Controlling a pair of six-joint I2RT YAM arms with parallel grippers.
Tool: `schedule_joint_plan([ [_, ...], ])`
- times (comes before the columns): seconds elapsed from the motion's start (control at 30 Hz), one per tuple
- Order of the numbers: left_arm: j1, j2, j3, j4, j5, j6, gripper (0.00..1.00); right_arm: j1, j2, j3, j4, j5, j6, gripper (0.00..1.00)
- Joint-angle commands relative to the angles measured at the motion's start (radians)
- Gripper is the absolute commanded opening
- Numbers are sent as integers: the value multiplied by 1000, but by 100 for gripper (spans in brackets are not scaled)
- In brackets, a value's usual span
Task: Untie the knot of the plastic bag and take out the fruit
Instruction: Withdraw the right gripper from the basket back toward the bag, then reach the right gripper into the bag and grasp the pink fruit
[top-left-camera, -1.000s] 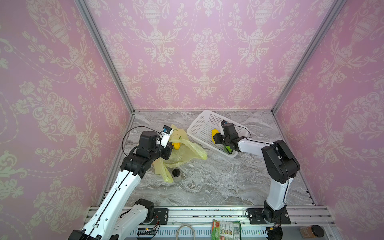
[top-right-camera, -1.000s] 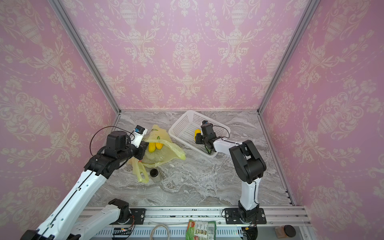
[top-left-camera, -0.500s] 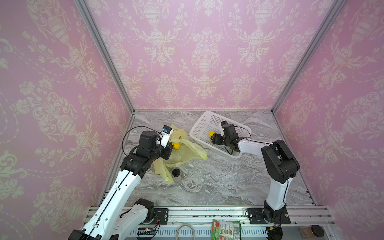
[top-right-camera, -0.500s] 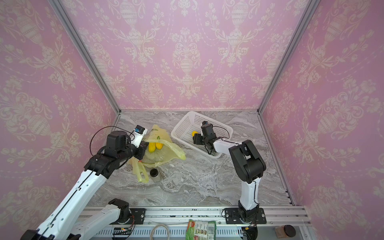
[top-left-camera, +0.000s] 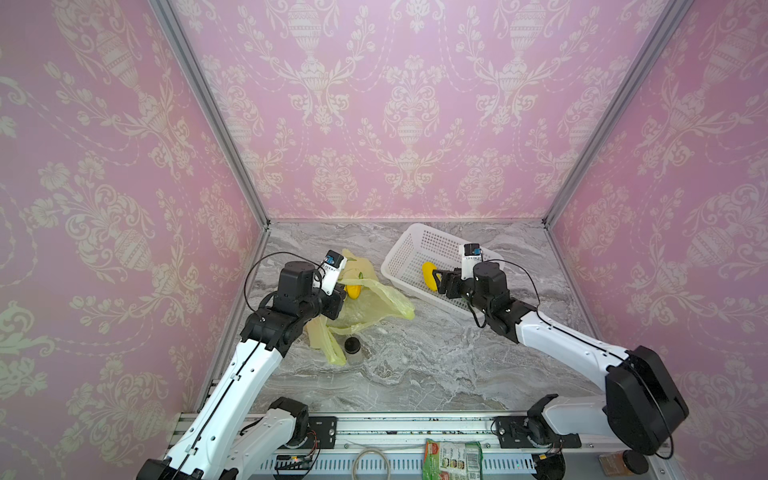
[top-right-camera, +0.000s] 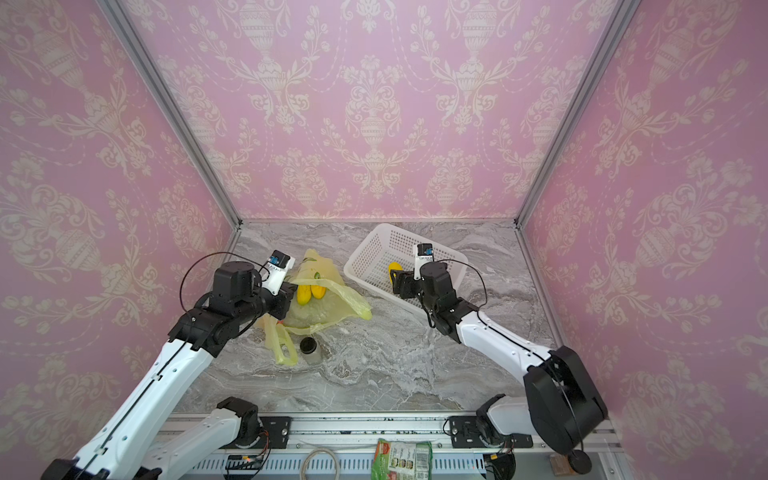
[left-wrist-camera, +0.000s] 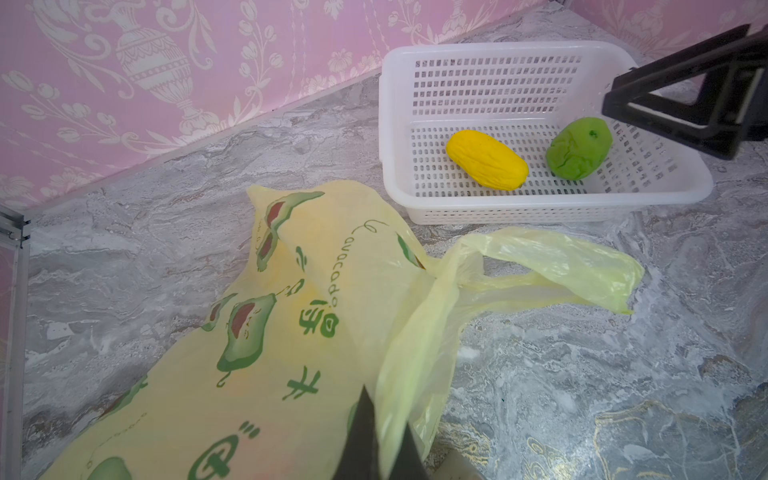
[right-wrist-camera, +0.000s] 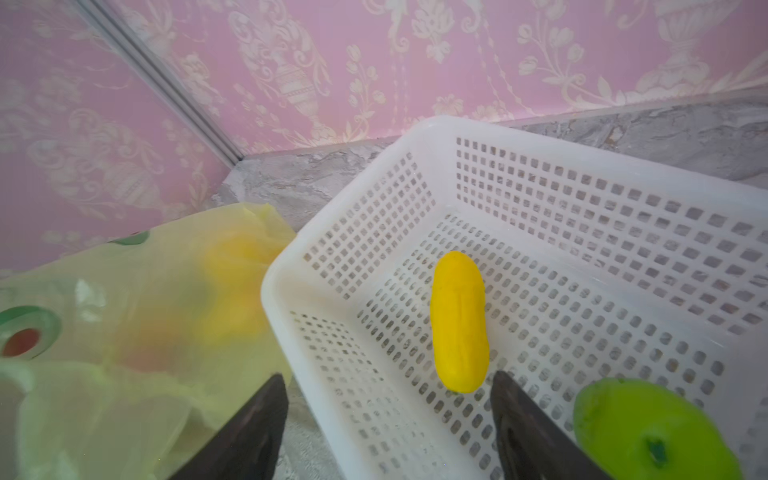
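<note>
Right gripper (top-left-camera: 437, 281) hangs over the white basket (top-left-camera: 401, 248) with its jaws spread wide and nothing between them. A yellow fruit (top-left-camera: 428, 272) lies on the basket floor just in front of its fingertips. A second ago that fruit sat right at the gripper. The left gripper (top-left-camera: 337, 300) is at the mouth of the plastic bag (top-left-camera: 376, 301), as before. The bag lies crumpled on the marble table (top-left-camera: 436, 365) left of the basket, with another yellow fruit (top-left-camera: 353, 291) showing inside it. A small black-lidded jar (top-left-camera: 352, 345) stands near the bag's front edge.

In both top views the left arm and bag sit where they were. Here the right gripper (top-right-camera: 400, 283) stands open beside the yellow fruit (top-right-camera: 394, 268) in the basket (top-right-camera: 372, 249), and two yellow fruits (top-right-camera: 309, 293) show in the bag (top-right-camera: 334, 309) by the left gripper (top-right-camera: 287, 302).

From the left wrist, the left gripper (left-wrist-camera: 376, 442) is pinched tight on a fold of the avocado-printed bag (left-wrist-camera: 291, 332). A loose handle (left-wrist-camera: 561, 266) trails toward the basket (left-wrist-camera: 540, 208). Inside the basket lie a yellow fruit (left-wrist-camera: 486, 160) and a green fruit (left-wrist-camera: 579, 147), apart, with one of the right gripper's fingers (left-wrist-camera: 665, 129) above.

From the right wrist, the right gripper (right-wrist-camera: 388, 374) is wide open over the basket (right-wrist-camera: 415, 133). The yellow fruit (right-wrist-camera: 459, 320) rests free on the floor, the green fruit (right-wrist-camera: 652, 436) is beside one finger, and the bag (right-wrist-camera: 145, 311) lies outside the wall.
</note>
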Motion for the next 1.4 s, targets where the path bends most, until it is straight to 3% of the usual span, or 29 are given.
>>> schedule_joint_plan([
  [0.0, 7, 6, 0, -12, 18, -1, 0, 121, -119, -81, 136, 77, -152, 78],
  [0.2, 7, 7, 1, -13, 20, 1, 0, 343, -164, -118, 249, 16, -335, 78],
  [0.47, 7, 4, 1, -14, 14, 3, 0, 577, 87, 18, 254, -9, -522, 78],
  [0.8, 6, -5, 1, -13, 19, 5, 0, 534, 479, 257, 249, -79, -387, 72],
  [1.07, 6, -9, 1, -10, 27, 5, 0, 442, 672, 465, 163, -99, -224, 68],
  [1.37, 6, -13, 0, -7, 23, 5, 0, 436, 890, 708, 63, -180, -143, 68],
])
